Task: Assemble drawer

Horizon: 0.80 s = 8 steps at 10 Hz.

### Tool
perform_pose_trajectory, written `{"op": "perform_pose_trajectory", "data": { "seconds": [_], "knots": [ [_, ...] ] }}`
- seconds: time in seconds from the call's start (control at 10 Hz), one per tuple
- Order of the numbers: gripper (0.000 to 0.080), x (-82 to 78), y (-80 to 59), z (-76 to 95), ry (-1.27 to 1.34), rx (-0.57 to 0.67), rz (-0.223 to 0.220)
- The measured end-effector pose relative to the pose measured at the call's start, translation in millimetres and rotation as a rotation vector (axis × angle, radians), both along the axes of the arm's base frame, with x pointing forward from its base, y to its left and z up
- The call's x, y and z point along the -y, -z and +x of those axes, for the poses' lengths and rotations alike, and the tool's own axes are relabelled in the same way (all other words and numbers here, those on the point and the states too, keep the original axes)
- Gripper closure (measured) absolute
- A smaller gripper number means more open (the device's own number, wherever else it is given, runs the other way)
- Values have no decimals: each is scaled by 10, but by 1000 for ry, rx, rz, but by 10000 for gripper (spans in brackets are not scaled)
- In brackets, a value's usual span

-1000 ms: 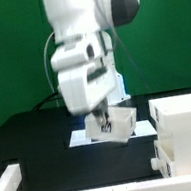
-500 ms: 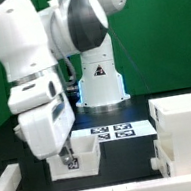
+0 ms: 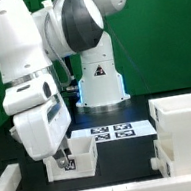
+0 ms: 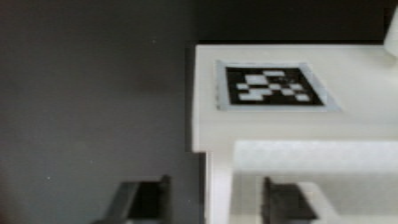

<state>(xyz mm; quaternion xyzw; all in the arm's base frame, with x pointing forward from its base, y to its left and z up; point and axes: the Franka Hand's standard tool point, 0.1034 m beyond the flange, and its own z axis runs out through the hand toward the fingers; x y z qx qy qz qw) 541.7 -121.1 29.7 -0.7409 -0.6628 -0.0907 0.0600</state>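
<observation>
From here I see the drawer [image 3: 74, 160] low and left of centre in the exterior view, sitting on the black surface [image 3: 126, 162] just beside the near-left corner of the marker board [image 3: 112, 132]. The arm's fingers [image 3: 63, 162] come down onto the drawer's left end in that view, where one of its tag markers shows.

My wrist camera gives the closer account. The two dark fingers [image 4: 144, 198] stand apart at the bottom of that frame, and one white wall of the drawer [image 4: 267, 110] runs up between them. One finger is outside the wall over the dark surface, the other inside over the drawer's floor. I can't tell whether the pads actually touch the wall, so the fingers read as spread around it rather than visibly pinching. A tag marker [image 4: 272, 86] lies on the drawer ahead of the fingers.

The large white box [image 3: 187, 131] fills the lower right of the exterior view, well apart from the drawer.
</observation>
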Motion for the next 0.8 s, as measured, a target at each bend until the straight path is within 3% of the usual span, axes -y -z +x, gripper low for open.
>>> {"op": "perform_pose_trajectory", "data": {
  "seconds": [0.1,0.2,0.3,0.4,0.5,0.7,0.8],
  "knots": [
    [368,8,-129,48,13,14,-14],
    [237,45,-267,5,12,23,-32],
    [237,76,-374,-99,21,21,-48],
    [168,83,-508,-227,11,17,-69],
    [155,91,-577,-345,-20,10,-81],
    [151,59,-373,-614,-43,-40,-57],
    [151,69,-402,-569,-40,-32,-61]
  ]
}}
